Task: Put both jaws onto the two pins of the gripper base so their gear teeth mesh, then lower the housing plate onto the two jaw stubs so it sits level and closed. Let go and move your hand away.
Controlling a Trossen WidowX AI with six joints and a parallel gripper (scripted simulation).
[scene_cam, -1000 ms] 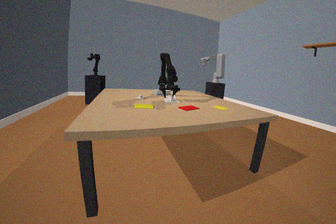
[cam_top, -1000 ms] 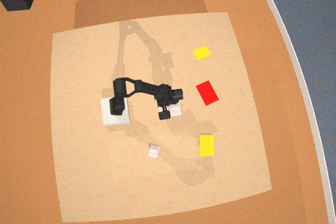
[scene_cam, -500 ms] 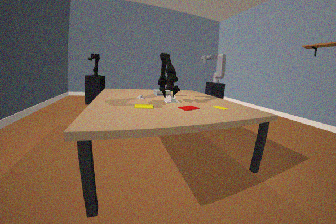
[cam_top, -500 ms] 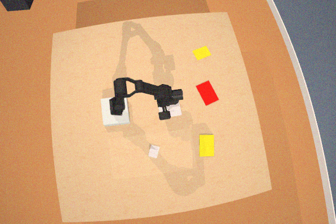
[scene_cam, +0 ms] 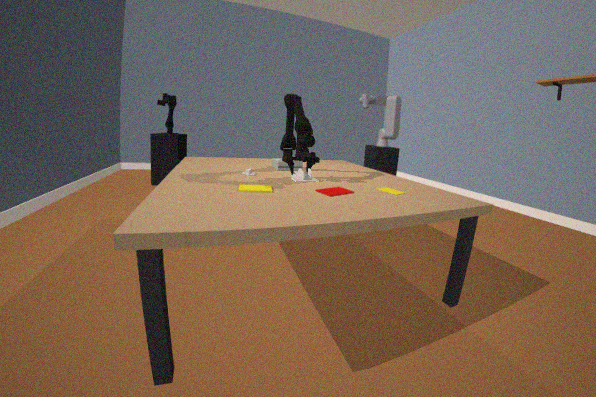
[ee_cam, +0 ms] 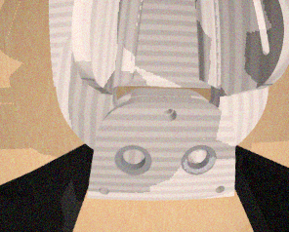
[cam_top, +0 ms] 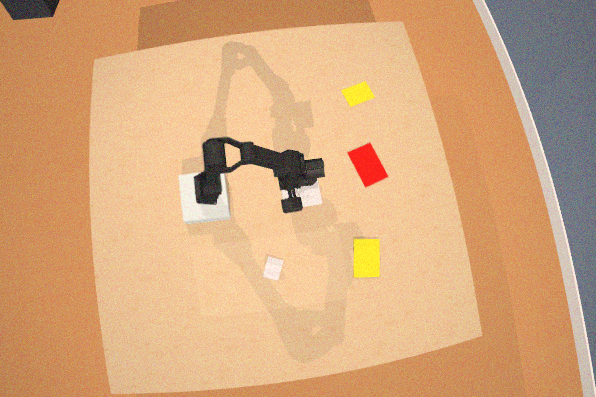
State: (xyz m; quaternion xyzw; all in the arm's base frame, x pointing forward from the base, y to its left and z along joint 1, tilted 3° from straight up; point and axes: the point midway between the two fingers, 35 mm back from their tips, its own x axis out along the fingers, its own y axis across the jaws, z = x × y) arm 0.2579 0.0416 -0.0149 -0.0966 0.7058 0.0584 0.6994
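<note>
My gripper is shut on the housing plate, a white plate with two large round holes, its straight edge nearest the wrist camera. The plate is over part of the white gripper base; whether it touches is unclear. Whitish surfaces show through both holes. Beyond the plate, two long white parts, one at left and one at right, appear to be the jaws, with a flat strip between them. The pins and gear teeth are hidden, so meshing cannot be told.
A small white part lies apart on the table. A red rectangle, a yellow block and a thin yellow piece lie beyond the base. A pale box is beneath the arm's foot.
</note>
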